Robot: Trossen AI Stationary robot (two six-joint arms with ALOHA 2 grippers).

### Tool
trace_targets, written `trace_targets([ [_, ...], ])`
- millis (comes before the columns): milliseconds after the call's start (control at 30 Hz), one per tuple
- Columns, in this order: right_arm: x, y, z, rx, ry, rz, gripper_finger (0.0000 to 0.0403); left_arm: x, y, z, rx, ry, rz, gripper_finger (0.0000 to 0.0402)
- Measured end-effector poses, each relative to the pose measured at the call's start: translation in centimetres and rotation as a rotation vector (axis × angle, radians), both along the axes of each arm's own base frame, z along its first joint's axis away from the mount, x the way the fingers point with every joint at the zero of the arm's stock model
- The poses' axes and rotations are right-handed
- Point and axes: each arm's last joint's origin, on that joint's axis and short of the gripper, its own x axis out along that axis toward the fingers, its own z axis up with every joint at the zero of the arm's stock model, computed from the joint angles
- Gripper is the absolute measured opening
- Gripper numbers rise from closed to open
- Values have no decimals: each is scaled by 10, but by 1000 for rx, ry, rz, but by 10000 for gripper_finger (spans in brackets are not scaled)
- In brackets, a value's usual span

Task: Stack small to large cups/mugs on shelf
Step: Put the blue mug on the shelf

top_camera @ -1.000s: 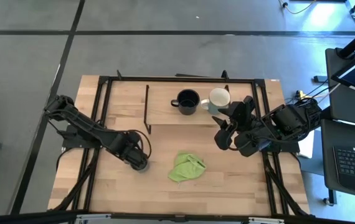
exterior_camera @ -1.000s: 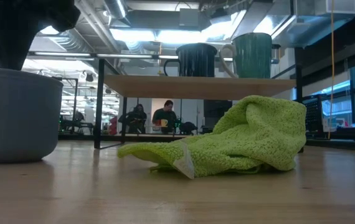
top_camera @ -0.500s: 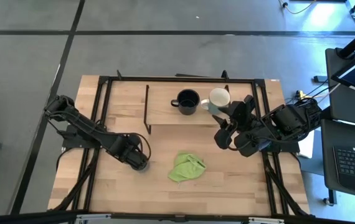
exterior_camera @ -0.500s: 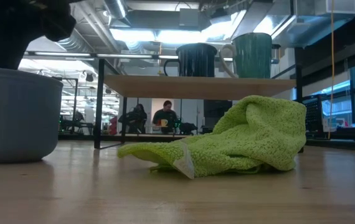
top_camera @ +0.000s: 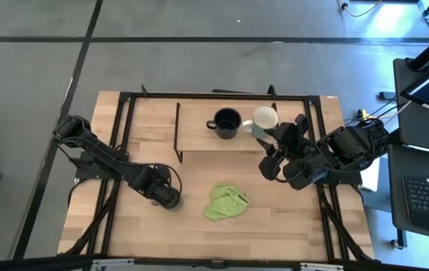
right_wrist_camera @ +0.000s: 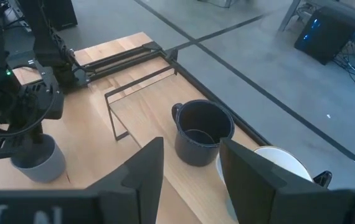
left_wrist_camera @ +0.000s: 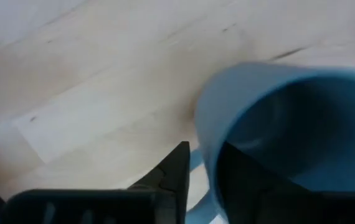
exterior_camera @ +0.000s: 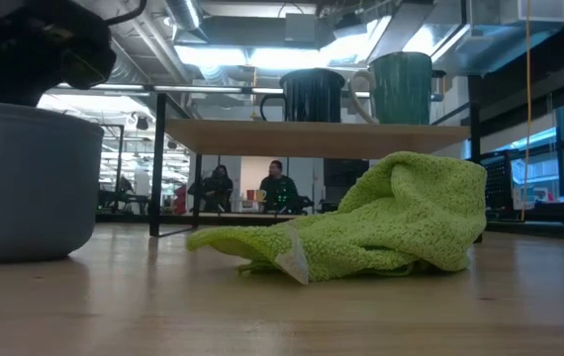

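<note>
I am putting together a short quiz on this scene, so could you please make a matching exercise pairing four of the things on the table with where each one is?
Things:
1. black mug
2. white mug
3. grey-blue mug
4. green cloth

Places:
A. on the tabletop, under the left gripper
B. crumpled on the tabletop in front of the shelf
C. on the shelf, nearest the right gripper
D. on the shelf, left of the other mug there

Pairs: 1-D, 2-C, 3-A, 4-B
</note>
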Motion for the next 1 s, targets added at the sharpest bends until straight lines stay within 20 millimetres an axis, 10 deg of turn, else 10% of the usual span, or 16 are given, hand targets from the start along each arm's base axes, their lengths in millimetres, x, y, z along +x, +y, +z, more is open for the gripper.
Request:
trace_targets([
  [367,3,-6,0,-12,14,-10,159,8,7,13,20,-6,-43,5],
  [533,3,-6,0,-11,14,-11,159,14,21,52,50,-8,-97,3],
  [800,3,-6,0,-9,12,-12,159,20,80,133,193,-70,-153,2],
  [1000,3,-6,0,7,-1,-24,159,26,136,157,254,-134,-139,2],
])
